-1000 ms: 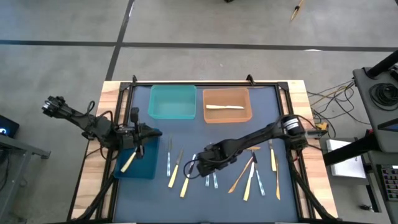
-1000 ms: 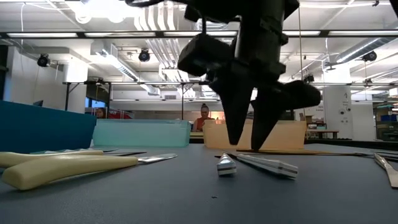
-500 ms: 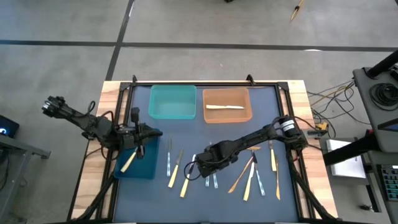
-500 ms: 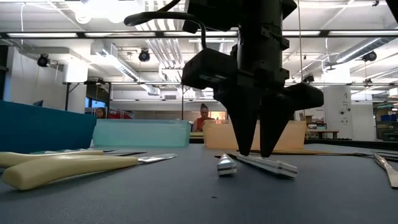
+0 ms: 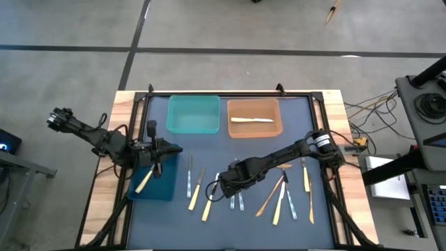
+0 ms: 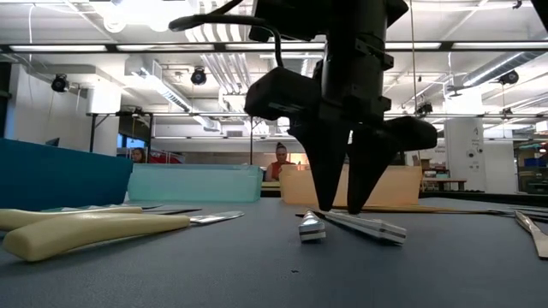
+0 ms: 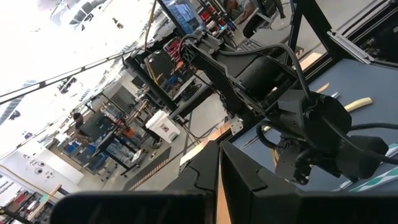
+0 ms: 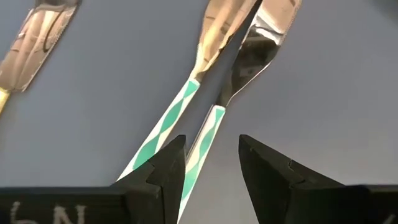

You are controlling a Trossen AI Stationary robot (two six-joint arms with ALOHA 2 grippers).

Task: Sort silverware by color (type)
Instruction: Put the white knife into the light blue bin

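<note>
Open-plan robotics lab: exposed ceiling ducts [image 6: 171,81], equipment racks [image 7: 161,68].

You have silverware lying flat on a dark blue mat, spread along the half nearer its front edge. Near the middle lie two pieces with green-and-white patterned handles [image 8: 163,134] and shiny metal heads, side by side and almost touching, pointing front to back. Toward the left edge lie a slim grey piece [image 5: 189,179] and two pale yellow pieces [image 5: 196,191], slightly tilted. Toward the right edge is a loose group: an orange-tan piece [image 5: 268,200] lying diagonally, a pale yellow one [image 5: 279,202] beside it, and a green-and-white, a pale yellow and an orange-tan piece just right of these. One cream piece [image 5: 251,119] lies crosswise in the tan bin at the back edge. Another pale yellow piece [image 5: 143,182] lies in the dark blue bin at the left edge.
</note>
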